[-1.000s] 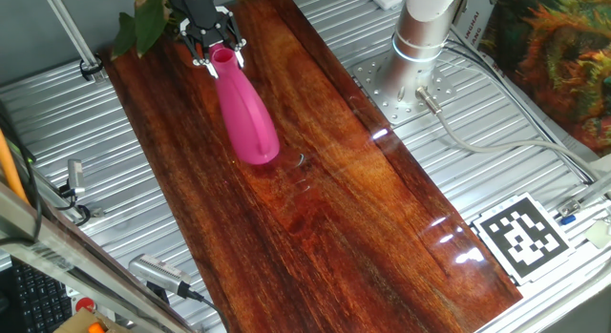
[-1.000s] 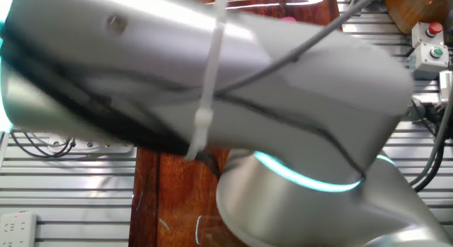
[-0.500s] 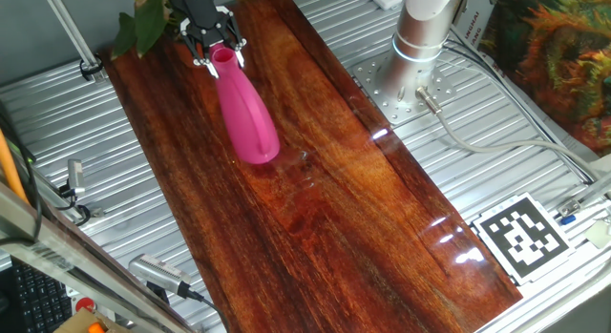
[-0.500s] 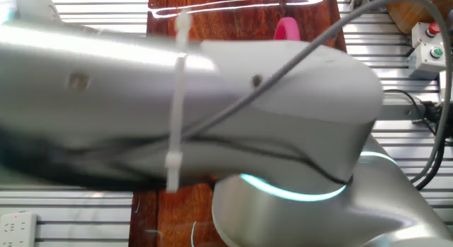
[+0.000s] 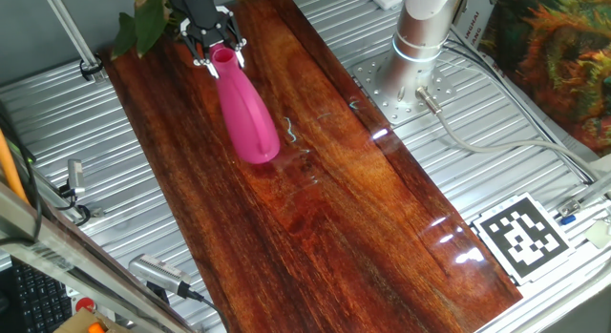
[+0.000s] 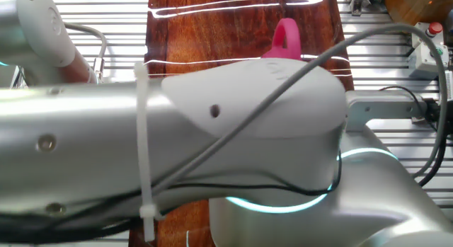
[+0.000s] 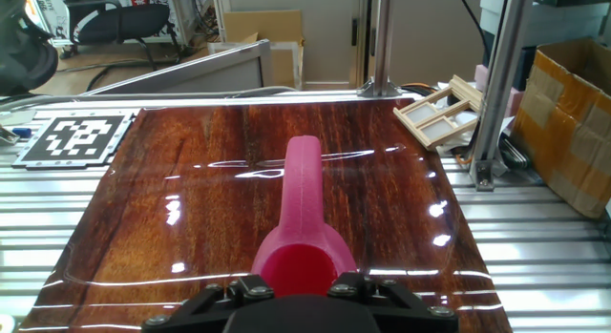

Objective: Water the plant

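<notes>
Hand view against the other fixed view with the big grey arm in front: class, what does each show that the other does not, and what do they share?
Only the hand view shows the gripper at the pink watering can's open mouth, plus a printed marker and a small wooden frame. Only the other fixed view shows the robot arm filling the picture and a button box. Both show the can's pink handle and the wooden tabletop.

You have the plant (image 5: 138,23) just beside the end effector (image 5: 212,49), on its far-corner side: a small cluster of broad, pointed, dark-green leaves, only partly in view.
</notes>
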You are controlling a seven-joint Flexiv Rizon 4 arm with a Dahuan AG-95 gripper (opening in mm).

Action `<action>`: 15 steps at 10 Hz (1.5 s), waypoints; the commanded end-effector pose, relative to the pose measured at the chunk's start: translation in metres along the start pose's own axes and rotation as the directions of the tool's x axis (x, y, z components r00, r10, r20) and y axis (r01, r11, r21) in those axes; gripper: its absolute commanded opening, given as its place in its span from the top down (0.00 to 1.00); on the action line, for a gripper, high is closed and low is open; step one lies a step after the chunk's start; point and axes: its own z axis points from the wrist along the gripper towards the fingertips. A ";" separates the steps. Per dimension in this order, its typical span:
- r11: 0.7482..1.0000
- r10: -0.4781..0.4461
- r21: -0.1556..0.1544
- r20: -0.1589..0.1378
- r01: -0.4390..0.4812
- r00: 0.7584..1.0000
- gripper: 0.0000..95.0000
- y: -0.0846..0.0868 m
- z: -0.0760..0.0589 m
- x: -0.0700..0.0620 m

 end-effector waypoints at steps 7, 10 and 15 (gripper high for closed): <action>1.000 -0.008 -0.005 0.017 0.008 1.000 1.00 0.001 0.000 -0.001; 1.000 -0.009 -0.006 0.021 0.009 1.000 1.00 0.001 0.000 -0.001; 1.000 -0.013 -0.006 0.032 0.013 0.999 1.00 0.001 0.000 -0.001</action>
